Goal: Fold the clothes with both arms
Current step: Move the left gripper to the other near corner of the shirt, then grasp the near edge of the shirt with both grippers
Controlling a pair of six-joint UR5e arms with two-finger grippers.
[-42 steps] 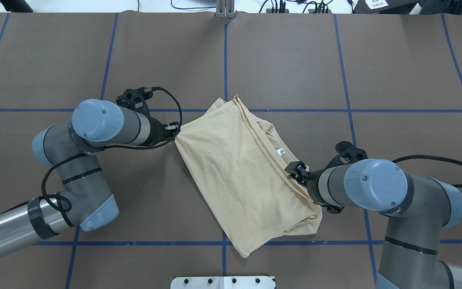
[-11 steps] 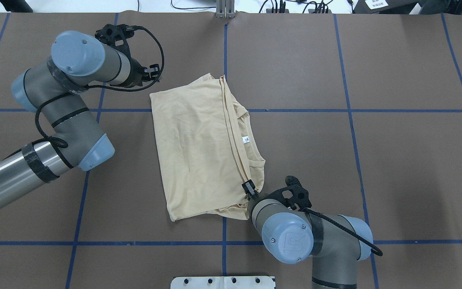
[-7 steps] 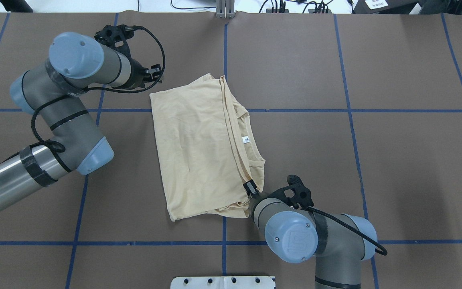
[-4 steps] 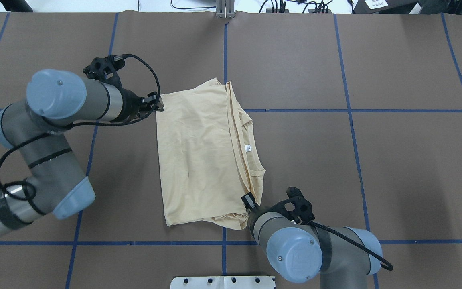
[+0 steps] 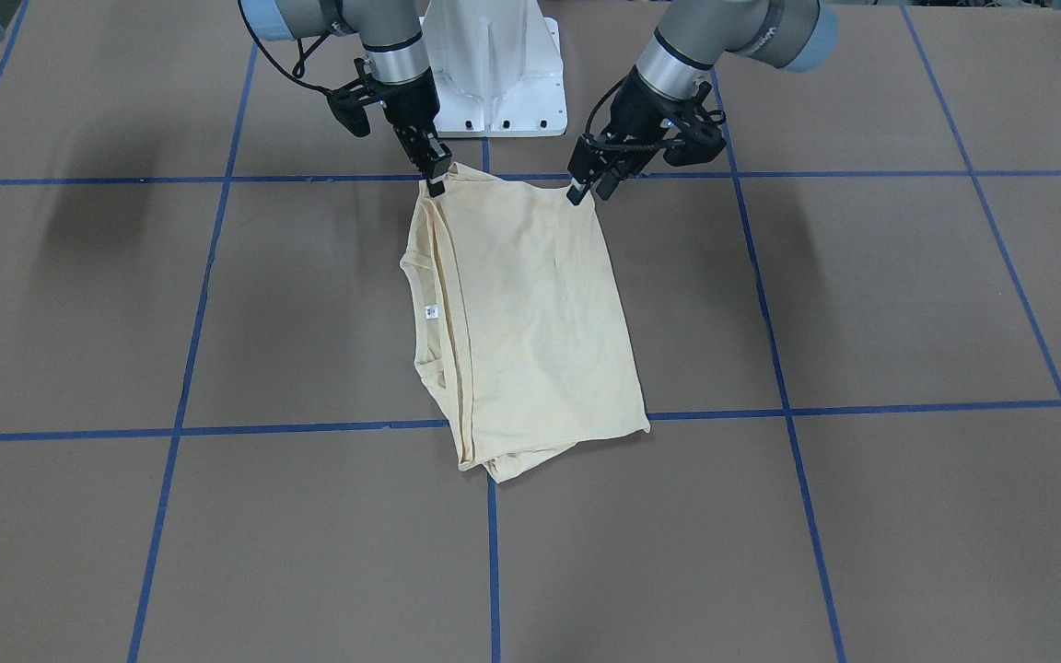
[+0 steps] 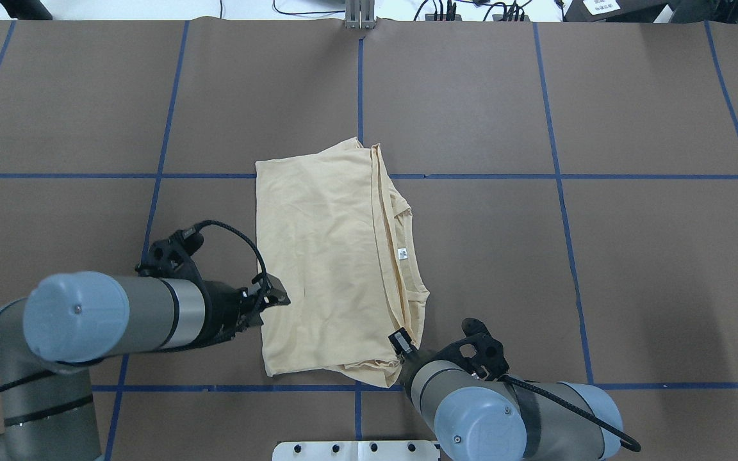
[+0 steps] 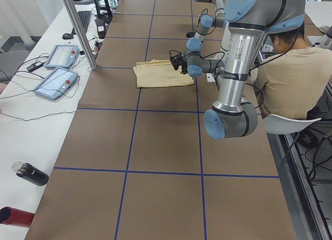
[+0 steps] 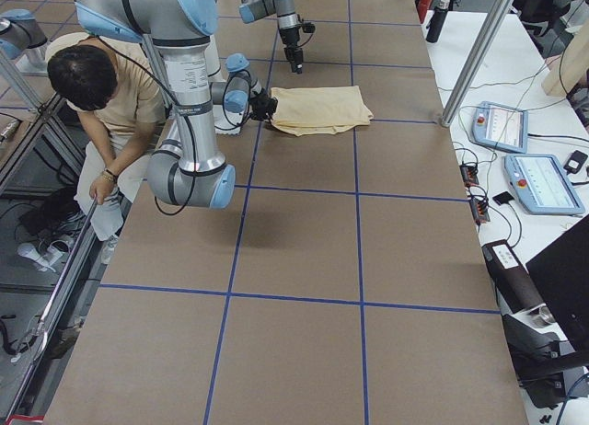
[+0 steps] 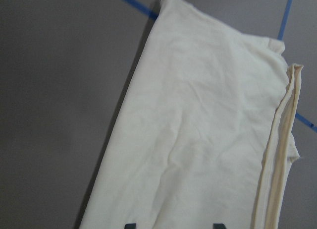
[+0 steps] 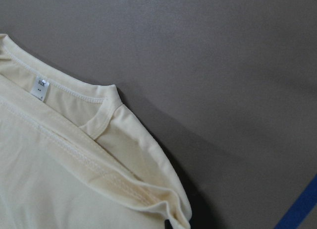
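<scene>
Jaws first: your right claw (image 6: 397, 337) looks pinched shut on the shirt (image 6: 324, 256) at its near right corner, where the stacked layers bunch up into it. Your left claw (image 6: 274, 299) is spread wide and grips nothing; its fingertips (image 9: 130, 225) sit over the near left edge. The shirt lies flat in the middle of the table (image 6: 599, 269), folded lengthwise, label (image 6: 401, 254) showing on the right. I'd judge the risk lies with the left: close too shallow and you catch only the top layer, so the fold peels open on the lift. Raise the two corners unevenly and the thin knit will skew, or the tucked layers on the right will slide out.
</scene>
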